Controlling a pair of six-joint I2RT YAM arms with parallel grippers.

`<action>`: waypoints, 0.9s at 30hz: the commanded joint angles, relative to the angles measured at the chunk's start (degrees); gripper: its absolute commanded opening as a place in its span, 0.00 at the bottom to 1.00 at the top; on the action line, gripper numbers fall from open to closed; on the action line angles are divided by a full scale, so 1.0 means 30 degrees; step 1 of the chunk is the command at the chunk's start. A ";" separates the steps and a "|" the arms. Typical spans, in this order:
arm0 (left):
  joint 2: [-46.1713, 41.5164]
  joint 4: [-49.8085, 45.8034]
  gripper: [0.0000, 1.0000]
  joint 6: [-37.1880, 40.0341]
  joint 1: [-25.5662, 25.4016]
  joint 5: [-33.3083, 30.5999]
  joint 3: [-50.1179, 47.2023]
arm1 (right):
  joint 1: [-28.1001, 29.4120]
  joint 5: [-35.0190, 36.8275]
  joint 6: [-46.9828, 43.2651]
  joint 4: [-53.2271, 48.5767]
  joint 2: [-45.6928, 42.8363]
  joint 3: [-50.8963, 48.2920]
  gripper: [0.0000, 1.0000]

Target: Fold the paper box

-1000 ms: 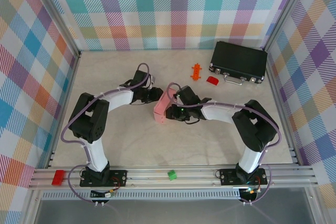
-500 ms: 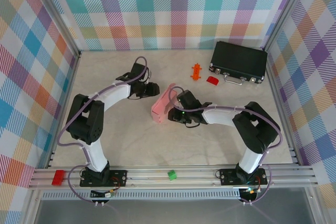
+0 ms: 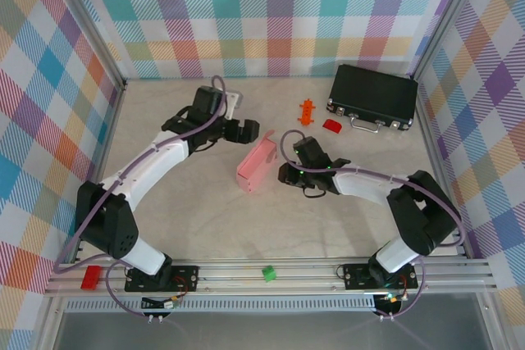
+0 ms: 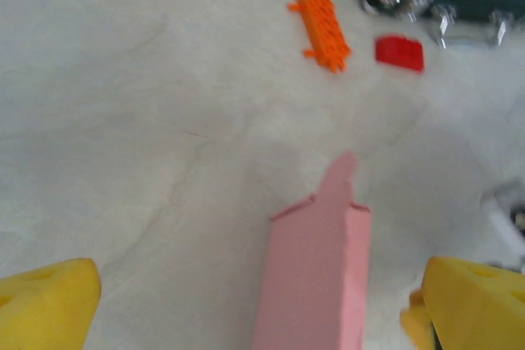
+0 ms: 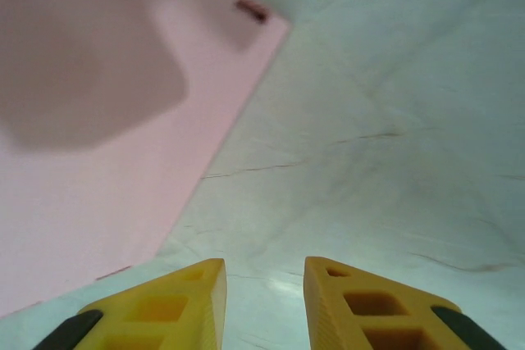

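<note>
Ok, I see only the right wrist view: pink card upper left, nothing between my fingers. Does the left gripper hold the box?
Observer: No. The left gripper is wide open, well above the paper box, touching nothing.
Operator: Is the box fully closed?
Observer: No, one flap sticks out at its far end.
Operator: What lies beyond that end?
Observer: An orange toy piece, a small red block and a black case.
</note>
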 commanded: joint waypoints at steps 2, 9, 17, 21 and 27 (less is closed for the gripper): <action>0.1329 -0.2591 1.00 0.3569 -0.1360 -0.0518 0.1105 | -0.1061 0.0459 -0.0792 -0.1081 -0.1752 -0.1070 0.32; 0.3373 -0.4672 1.00 0.4561 -0.2891 -0.1694 0.2814 | -0.2528 0.0631 -0.1046 -0.1987 -0.3857 -0.2401 0.33; 0.5478 -0.5977 0.99 0.4699 -0.3867 -0.4370 0.4328 | -0.2930 0.0242 -0.1033 -0.1951 -0.4382 -0.2800 0.34; 0.6219 -0.6628 0.93 0.4903 -0.4055 -0.4566 0.4953 | -0.2936 0.0180 -0.0949 -0.1912 -0.4301 -0.2827 0.34; 0.6795 -0.7594 0.77 0.5045 -0.4176 -0.4247 0.5425 | -0.2982 0.0196 -0.0938 -0.1975 -0.4266 -0.2856 0.34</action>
